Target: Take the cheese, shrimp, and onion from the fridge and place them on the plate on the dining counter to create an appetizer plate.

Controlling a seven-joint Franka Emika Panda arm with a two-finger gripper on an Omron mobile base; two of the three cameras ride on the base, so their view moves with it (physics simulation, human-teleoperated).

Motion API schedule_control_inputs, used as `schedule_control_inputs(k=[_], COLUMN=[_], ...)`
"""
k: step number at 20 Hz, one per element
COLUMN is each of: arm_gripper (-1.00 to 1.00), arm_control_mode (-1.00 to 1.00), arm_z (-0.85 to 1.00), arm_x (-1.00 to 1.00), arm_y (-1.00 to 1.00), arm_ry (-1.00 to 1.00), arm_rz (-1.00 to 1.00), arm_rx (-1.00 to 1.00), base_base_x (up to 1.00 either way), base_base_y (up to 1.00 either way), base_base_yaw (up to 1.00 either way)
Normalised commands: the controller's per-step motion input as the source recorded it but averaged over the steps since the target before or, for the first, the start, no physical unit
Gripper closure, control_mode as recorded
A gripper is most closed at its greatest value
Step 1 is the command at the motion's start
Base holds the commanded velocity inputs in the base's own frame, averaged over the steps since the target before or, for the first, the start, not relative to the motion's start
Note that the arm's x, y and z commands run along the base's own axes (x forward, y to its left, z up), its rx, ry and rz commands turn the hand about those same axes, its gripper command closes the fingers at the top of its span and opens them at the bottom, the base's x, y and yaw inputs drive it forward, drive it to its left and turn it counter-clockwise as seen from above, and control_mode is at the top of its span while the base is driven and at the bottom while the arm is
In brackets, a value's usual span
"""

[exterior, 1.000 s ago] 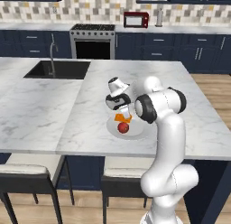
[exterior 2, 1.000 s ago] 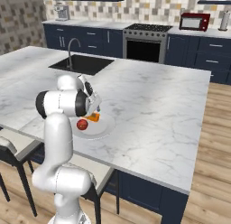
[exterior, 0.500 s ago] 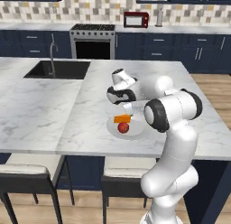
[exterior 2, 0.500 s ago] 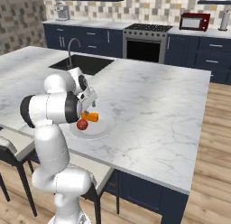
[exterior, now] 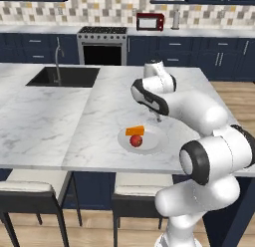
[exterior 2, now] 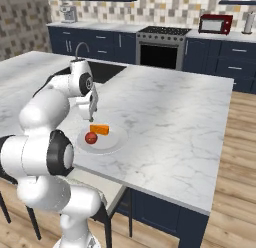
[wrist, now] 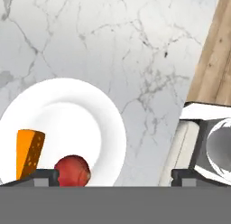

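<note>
On the dining counter [exterior: 74,121] lies the plate [exterior: 154,141], pale and round. The cheese [exterior: 135,131], an orange wedge, rests on it beside the dark-red onion [exterior: 135,140]. My gripper [exterior: 158,117] hangs open high above the plate's near side, holding nothing. From the right base view the gripper [exterior 2: 91,111] sits over the plate [exterior 2: 112,141], above the cheese [exterior 2: 99,129] and onion [exterior 2: 91,138]. The hand view looks down on the plate [wrist: 76,123], cheese [wrist: 29,153] and onion [wrist: 72,170], with the gripper [wrist: 115,179] spread wide. The shrimp and the fridge are out of view.
A sink [exterior: 64,76] with a tap is set into the counter's far left. Two stools [exterior: 30,196] stand under the near edge. A stove [exterior: 103,42] and red microwave [exterior: 147,22] line the back wall. Wooden floor [wrist: 216,51] lies past the counter's right edge.
The gripper has opened, left the cheese on the plate next to the onion, and risen up and back from the plate toward my base.
</note>
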Motion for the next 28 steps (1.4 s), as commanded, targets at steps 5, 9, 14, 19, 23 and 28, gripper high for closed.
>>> schedule_control_inputs(k=[5,9,14,19,23,28], arm_gripper=[-1.0,-1.0,-1.0,-1.0,-1.0,-1.0], arm_control_mode=[-1.0,-1.0,-1.0,-1.0,1.0,1.0], arm_z=[0.55,0.33,0.22,0.04,0.0,0.0], arm_x=[-0.97,-0.88,-0.78,-0.69,-0.23,0.0], arm_y=[-0.23,-0.21,-0.13,-0.19,-0.17,0.0], arm_ry=[0.0,0.0,0.0,0.0,-0.01,0.0], arm_rz=[0.62,0.72,0.71,0.56,0.16,0.0], arm_rx=[-0.01,-0.01,-0.03,-0.08,-0.03,0.0], base_base_x=[0.0,0.0,0.0,0.0,-0.11,-0.59], base_base_y=[0.0,0.0,0.0,0.0,-0.02,-0.65], base_base_yaw=[0.0,0.0,0.0,0.0,0.0,-0.08])
